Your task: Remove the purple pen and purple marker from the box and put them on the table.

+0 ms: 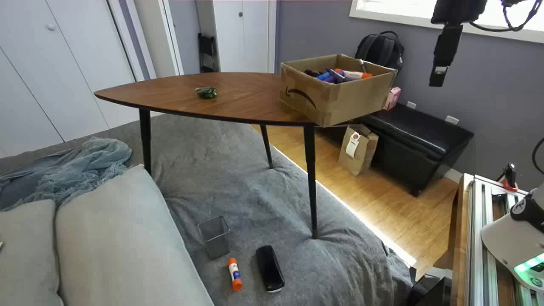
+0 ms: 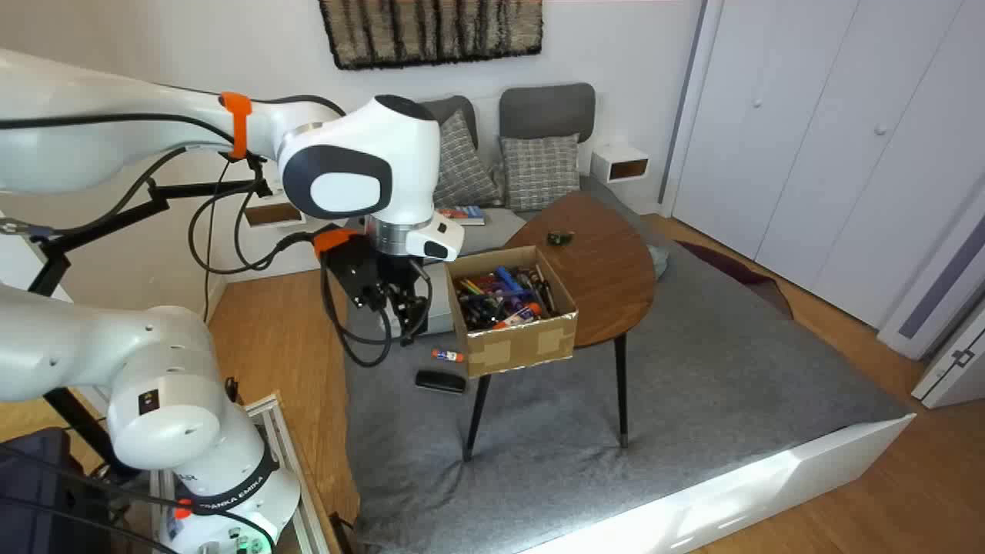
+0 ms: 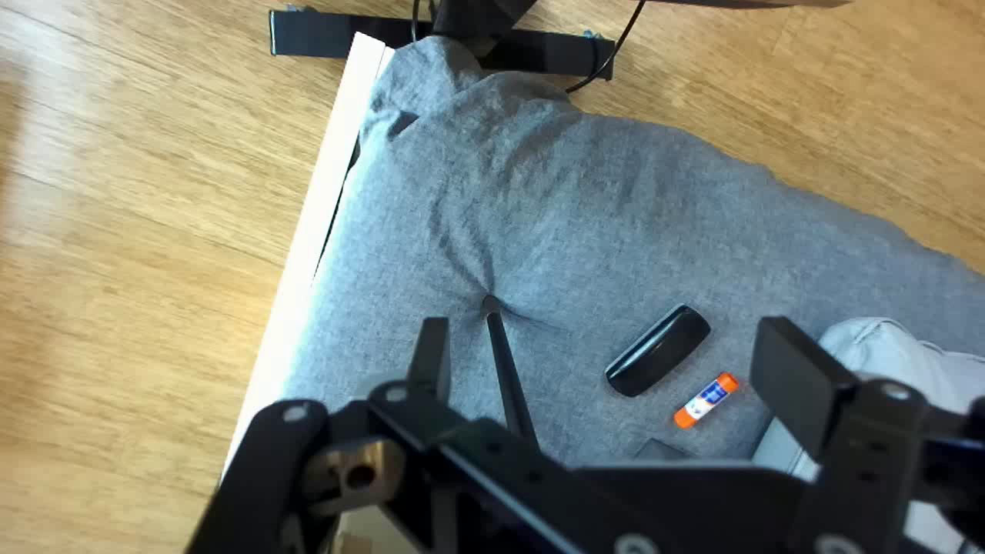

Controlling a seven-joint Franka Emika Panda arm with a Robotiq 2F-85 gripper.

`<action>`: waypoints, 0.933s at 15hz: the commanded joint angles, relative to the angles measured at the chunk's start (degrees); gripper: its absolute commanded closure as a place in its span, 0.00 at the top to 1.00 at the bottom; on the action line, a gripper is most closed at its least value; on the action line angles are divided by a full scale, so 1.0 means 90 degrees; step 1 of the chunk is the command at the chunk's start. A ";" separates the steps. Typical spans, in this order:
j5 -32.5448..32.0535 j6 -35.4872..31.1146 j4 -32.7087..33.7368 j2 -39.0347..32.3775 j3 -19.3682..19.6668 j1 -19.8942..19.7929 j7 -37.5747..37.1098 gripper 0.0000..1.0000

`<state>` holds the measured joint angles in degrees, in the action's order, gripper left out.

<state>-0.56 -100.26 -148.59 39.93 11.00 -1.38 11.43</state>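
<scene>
The box is an open brown cardboard carton (image 1: 306,95) (image 2: 523,350), packed with pens and markers. It stands on the dark brown table (image 1: 170,95) (image 2: 608,285) and overhangs its edge. Purple items (image 1: 333,77) (image 2: 514,302) show among the contents in both exterior views; I cannot tell the pen from the marker. My gripper (image 3: 604,358) is open and empty, its fingers wide apart in the wrist view. In an exterior view the gripper (image 2: 408,331) hangs beside the box, apart from it. A tan corner, probably the box (image 3: 373,531), shows at the wrist view's bottom, mostly hidden by the gripper.
A small green object (image 1: 206,92) lies on the table. On the grey bed (image 1: 352,263) below are a glue stick (image 1: 234,274), a black case (image 1: 270,268) and a wire-mesh cup (image 1: 214,237). The table legs (image 1: 311,182) stand on the bed.
</scene>
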 commanded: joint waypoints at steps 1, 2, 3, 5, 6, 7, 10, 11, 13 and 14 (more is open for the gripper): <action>0.0053 0.0009 0.0009 -0.0016 -0.0088 -0.0105 0.0056 1.00; 0.0053 0.0009 0.0009 -0.0016 -0.0088 -0.0105 0.0056 1.00; 0.0053 0.0009 0.0009 -0.0016 -0.0088 -0.0105 0.0056 1.00; 0.0053 0.0009 0.0009 -0.0016 -0.0088 -0.0105 0.0056 1.00; 0.0053 0.0009 0.0009 -0.0016 -0.0088 -0.0105 0.0056 1.00; 0.0248 0.0098 0.0157 -0.0084 -0.0107 -0.0089 -0.0140 1.00; 0.0764 0.0341 0.0675 -0.0343 -0.0215 -0.0141 -0.0943 1.00; 0.0913 0.0438 0.0899 -0.0450 -0.0294 -0.0183 -0.1313 1.00; 0.1119 0.0389 0.1256 -0.0606 -0.0440 -0.0272 -0.1966 1.00; 0.1143 0.0344 0.1455 -0.0713 -0.0501 -0.0327 -0.2232 1.00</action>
<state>6.77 -98.56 -141.61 37.39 9.01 -1.78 -2.18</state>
